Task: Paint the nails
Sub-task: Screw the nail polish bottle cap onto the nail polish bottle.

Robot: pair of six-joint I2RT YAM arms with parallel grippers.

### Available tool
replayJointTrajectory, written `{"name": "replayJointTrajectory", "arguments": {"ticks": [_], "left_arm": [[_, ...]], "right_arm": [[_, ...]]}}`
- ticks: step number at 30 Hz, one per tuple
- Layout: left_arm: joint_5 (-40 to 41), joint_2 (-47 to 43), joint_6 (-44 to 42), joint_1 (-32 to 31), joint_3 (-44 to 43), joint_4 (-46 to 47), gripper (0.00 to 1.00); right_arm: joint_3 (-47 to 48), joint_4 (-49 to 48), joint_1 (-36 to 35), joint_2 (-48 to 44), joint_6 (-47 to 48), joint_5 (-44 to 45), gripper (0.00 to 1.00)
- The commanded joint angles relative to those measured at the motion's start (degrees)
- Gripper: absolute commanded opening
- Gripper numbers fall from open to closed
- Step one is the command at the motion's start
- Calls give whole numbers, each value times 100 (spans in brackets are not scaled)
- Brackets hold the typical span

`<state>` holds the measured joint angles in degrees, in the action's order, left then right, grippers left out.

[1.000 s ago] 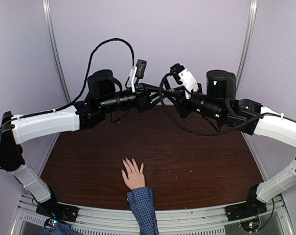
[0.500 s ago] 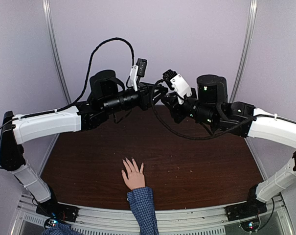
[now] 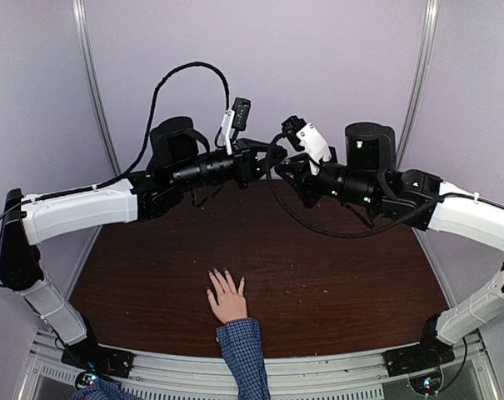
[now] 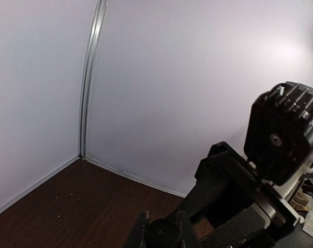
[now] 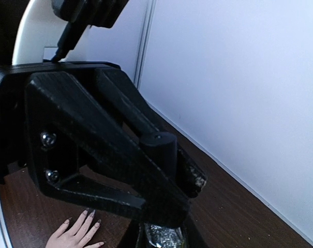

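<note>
One human hand (image 3: 227, 302) lies flat at the near edge of the table (image 3: 343, 275), palm down with five digits fanned out, and a blue checked cuff (image 3: 242, 337) trails behind it. It sits near the middle, between the two arm bases. The nails (image 5: 87, 211) show best in the right wrist view: small ovals at the fingertips, a touch greyer than the light skin. From overhead they're only specks, and I can't tell whether there's polish on them.

Up high, well apart from the hand and above the table's far edge, the two grippers meet nose to nose. The left gripper (image 3: 268, 158) is clamped tight on a black cap (image 5: 159, 147). The right gripper (image 3: 289, 169) is closed around a small polish bottle (image 5: 165, 235), glitter showing inside, facing that cap.

The count: one hand, one cuff, one bottle, one cap, two arms, two grippers.

The tabletop is dark brown wood grain with a few pale flecks. Pale lilac walls (image 3: 318, 58) close it in on three sides, with two metal uprights (image 3: 92, 75) in the back corners and a metal rail (image 3: 318, 367) along the near edge.
</note>
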<state>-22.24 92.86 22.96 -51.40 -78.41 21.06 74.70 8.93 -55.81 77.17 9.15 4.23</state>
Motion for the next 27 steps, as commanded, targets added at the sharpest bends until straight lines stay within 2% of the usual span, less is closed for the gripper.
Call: {"name": "replayJointTrajectory", "arguments": {"ticks": [1, 7, 14, 19, 23, 27], "left_arm": [[-1483, -185, -378, 83, -35, 132, 0], [-2999, -182, -671, 95, -256, -82, 0], [-3975, -141, -736, 96, -377, -126, 0], [-4728, 1, -446, 86, -425, 184, 0], [-4926, 19, -277, 95, -409, 356, 0], [-4601, -98, -252, 203, -317, 361, 1]], "right_arm": [[80, -126, 131, -356, 71, -1657, 0], [295, 91, 237, -387, 132, -3182, 0], [587, 356, 272, -324, 214, -4748, 0], [830, 382, 306, -236, 113, -5814, 0], [949, 479, 329, -185, 77, -6019, 0], [876, 575, 405, -219, 120, -5607, 0]]}}
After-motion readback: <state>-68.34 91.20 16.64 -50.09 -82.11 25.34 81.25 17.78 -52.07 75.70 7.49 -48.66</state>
